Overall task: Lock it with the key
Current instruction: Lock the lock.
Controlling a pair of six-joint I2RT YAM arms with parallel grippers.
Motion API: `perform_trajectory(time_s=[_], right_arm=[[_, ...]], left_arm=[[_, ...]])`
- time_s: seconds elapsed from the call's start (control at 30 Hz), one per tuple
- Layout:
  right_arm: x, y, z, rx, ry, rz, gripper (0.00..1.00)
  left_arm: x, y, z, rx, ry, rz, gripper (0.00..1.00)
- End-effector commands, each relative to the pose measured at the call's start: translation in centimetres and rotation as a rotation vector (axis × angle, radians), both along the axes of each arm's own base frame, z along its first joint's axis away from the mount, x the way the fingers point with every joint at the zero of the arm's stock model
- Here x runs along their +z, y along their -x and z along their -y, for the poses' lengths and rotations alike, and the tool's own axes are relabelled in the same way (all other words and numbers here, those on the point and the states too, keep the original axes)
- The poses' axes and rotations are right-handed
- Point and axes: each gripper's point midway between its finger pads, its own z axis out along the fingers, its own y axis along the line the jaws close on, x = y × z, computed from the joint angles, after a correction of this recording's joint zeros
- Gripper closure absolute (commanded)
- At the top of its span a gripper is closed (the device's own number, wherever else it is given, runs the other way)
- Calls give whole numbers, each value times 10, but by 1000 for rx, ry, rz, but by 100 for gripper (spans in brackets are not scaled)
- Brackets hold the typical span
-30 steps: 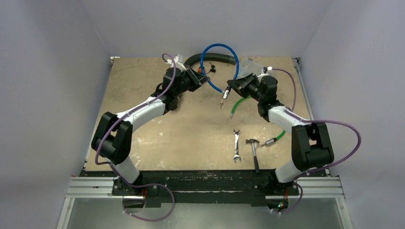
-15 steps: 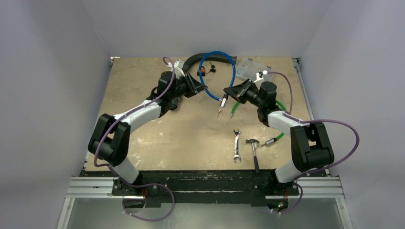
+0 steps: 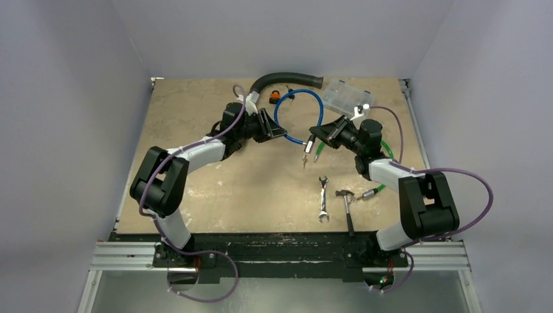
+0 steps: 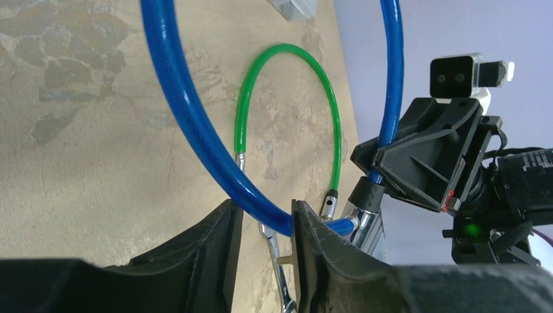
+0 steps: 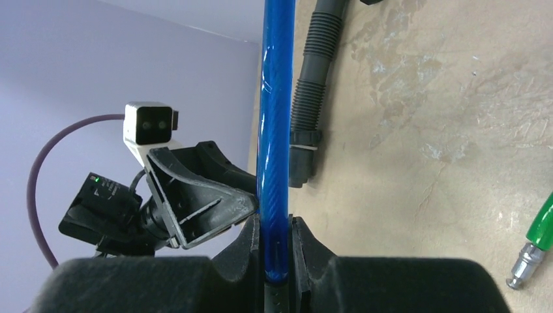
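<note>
A blue cable lock hangs in a loop between both arms, its metal end dangling over the table. My right gripper is shut on the blue cable, which runs straight up from the right gripper. My left gripper stands open around the cable's lower bend. The cable leans on one finger, with a gap at the other side of the left gripper. A small orange lock body and a dark key lie at the back.
A black corrugated hose curves along the back edge, with a clear plastic box to its right. A green cable lies under the right arm. A wrench and a hammer lie nearer the front.
Both grippers have drawn the blue loop toward the near side. The left jaws have opened and loosened on the cable. The orange lock body is now uncovered.
</note>
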Motion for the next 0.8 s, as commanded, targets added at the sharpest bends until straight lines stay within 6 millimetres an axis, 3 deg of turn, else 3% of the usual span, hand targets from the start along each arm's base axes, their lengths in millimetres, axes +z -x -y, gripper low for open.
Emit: perform_trajectory(time_s=[0.0, 0.2, 0.37, 0.57, 0.67, 0.77], right_arm=[[60, 1, 4, -6, -89, 195, 100], [67, 1, 11, -24, -118, 216, 100], [77, 3, 18, -41, -151, 255, 100], [97, 1, 20, -42, -215, 298, 100], [113, 1, 20, -38, -258, 327, 100], [128, 2, 21, -39, -287, 351, 100]], left_arm=[[4, 11, 4, -92, 7, 33, 60], [32, 6, 3, -99, 65, 96, 39], [75, 9, -1, -125, 127, 218, 27], [126, 28, -9, -183, 139, 442, 22], [135, 47, -7, -273, 125, 548, 22], [131, 65, 2, -340, 93, 598, 25]])
